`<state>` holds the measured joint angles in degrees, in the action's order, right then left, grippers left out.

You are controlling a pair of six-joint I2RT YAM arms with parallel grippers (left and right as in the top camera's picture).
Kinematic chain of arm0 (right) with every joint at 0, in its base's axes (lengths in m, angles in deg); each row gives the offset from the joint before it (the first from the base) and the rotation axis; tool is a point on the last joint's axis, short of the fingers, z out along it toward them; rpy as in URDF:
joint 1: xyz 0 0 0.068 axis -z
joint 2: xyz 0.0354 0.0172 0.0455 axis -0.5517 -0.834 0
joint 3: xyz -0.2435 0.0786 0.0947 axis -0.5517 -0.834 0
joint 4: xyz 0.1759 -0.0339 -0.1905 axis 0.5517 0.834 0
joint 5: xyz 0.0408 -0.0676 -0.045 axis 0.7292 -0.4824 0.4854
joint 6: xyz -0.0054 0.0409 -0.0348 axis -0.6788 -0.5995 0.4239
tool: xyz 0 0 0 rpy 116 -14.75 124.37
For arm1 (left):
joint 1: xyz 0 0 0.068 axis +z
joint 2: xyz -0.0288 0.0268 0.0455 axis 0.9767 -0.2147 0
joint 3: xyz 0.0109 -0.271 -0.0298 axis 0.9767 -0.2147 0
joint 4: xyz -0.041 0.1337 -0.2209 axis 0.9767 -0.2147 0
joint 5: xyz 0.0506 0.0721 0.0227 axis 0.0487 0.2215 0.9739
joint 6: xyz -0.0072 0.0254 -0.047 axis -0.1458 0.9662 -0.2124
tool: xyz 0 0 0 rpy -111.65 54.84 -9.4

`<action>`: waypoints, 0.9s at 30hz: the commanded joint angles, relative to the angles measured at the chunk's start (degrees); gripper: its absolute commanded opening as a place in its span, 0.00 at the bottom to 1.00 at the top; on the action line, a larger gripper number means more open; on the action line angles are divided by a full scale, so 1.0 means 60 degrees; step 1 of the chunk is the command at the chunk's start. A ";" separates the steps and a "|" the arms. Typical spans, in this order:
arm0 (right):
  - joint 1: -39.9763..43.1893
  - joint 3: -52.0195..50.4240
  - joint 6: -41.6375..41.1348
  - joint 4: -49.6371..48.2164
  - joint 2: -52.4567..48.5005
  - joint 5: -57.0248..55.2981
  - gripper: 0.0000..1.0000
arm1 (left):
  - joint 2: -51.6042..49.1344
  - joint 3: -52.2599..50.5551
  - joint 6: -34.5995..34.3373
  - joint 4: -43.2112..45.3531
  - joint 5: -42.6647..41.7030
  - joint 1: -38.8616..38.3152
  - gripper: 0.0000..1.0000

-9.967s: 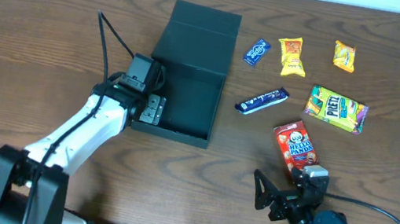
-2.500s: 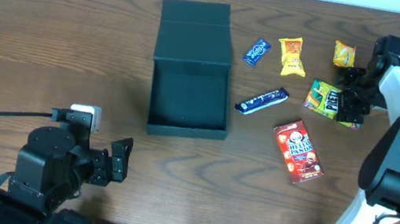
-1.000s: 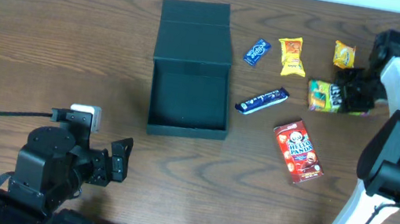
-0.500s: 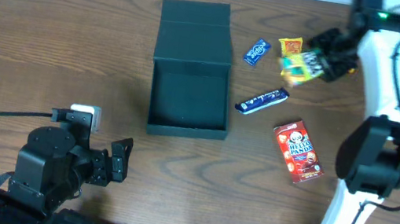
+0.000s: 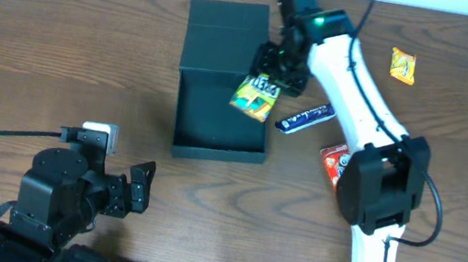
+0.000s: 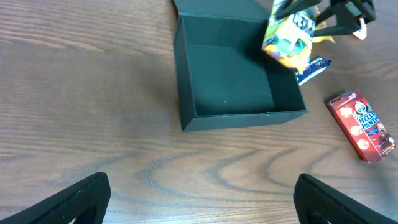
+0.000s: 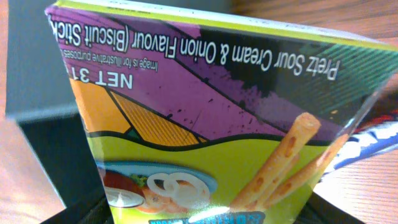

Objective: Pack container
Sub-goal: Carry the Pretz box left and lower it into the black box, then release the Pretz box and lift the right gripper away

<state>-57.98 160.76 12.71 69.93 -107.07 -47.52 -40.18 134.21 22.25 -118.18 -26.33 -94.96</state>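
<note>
The dark open container point(image 5: 214, 137) stands mid-table with its flap lid point(image 5: 228, 20) folded back; it also shows in the left wrist view point(image 6: 230, 106). My right gripper point(image 5: 272, 74) is shut on a green-and-purple Pretz box point(image 5: 255, 97), holding it over the container's right wall. The box fills the right wrist view point(image 7: 205, 124) and shows in the left wrist view point(image 6: 287, 43). My left gripper point(image 6: 199, 199) is open and empty, low at the near left, in front of the container.
A blue bar packet point(image 5: 307, 117) lies right of the container. A red Hello Panda box point(image 5: 334, 160) is partly hidden by the right arm. A yellow packet point(image 5: 403, 65) lies at the far right. A small white-capped device point(image 5: 95, 136) sits on the left arm's wrist.
My right gripper took hold of the Pretz box at the far right, lifted it and carried it left to over the container. The left arm drew back from the container to the near left.
</note>
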 commanded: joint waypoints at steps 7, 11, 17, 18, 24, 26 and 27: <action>-0.0936 0.0219 0.1698 0.0168 -0.0015 -0.0616 0.70 | 0.0011 0.0033 0.0066 0.0000 0.0007 -0.0004 0.95; -0.0994 0.0219 0.1978 0.0554 -0.0029 -0.1031 0.72 | 0.0011 0.0033 0.0062 0.0000 0.0007 -0.0004 0.95; -0.0914 0.0208 0.2087 0.1024 -0.0033 -0.1388 0.73 | 0.0015 0.0033 0.0062 0.0000 0.0007 -0.0004 0.95; -0.0914 0.0208 0.2087 0.1042 -0.0033 -0.1384 0.73 | 0.0015 0.0033 0.0062 0.0000 0.0007 -0.0004 0.95; -0.1064 0.0208 0.2084 0.1042 -0.0033 -0.1384 0.73 | 0.0015 0.0033 0.0062 0.0000 0.0007 -0.0004 0.95; -0.1118 0.0208 0.2080 0.1020 -0.0036 -0.1388 0.73 | 0.0011 0.0033 0.0066 0.0000 0.0007 -0.0004 0.95; -0.1133 0.0208 0.2076 0.1013 -0.0036 -0.1388 0.74 | 0.0015 0.0033 0.0066 0.0000 0.0007 -0.0004 0.95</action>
<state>-63.90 160.76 24.08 75.98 -107.07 -55.06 -40.18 134.21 22.25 -118.18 -26.33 -94.96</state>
